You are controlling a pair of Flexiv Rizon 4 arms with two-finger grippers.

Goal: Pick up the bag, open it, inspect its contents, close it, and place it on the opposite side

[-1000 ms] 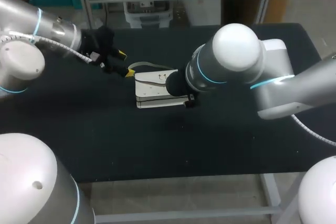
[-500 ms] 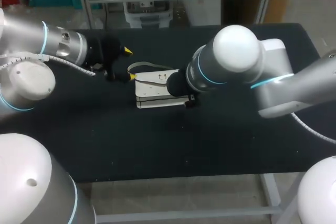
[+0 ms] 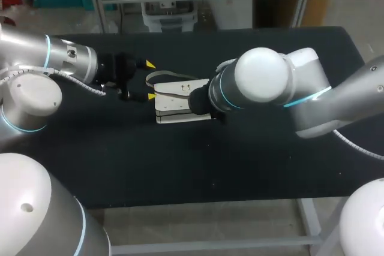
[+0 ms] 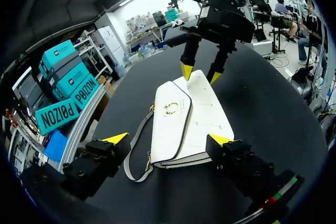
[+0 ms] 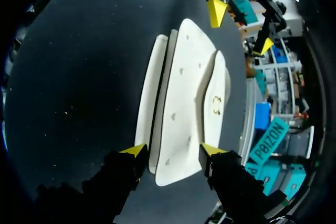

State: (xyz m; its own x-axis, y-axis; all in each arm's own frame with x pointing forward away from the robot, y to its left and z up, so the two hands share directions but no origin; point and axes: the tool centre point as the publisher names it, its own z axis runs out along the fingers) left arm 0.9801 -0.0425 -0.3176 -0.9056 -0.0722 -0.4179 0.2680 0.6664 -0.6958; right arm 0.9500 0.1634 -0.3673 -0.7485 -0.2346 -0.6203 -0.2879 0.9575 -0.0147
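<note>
Showing the white bag flat on the black table, near the middle, flap up. Holds the left gripper at its left end, fingers spread wide, grey strap looping between them. Holds the right gripper at the right end, fingers apart either side of the bag's edge; cannot tell whether they touch it.

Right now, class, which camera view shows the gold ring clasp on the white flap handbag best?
The left wrist view: the gold ring clasp faces the camera on the white flap handbag, large and unobstructed. The right wrist view shows it smaller, at a slant. In the head view it is very small but can be made out.
</note>
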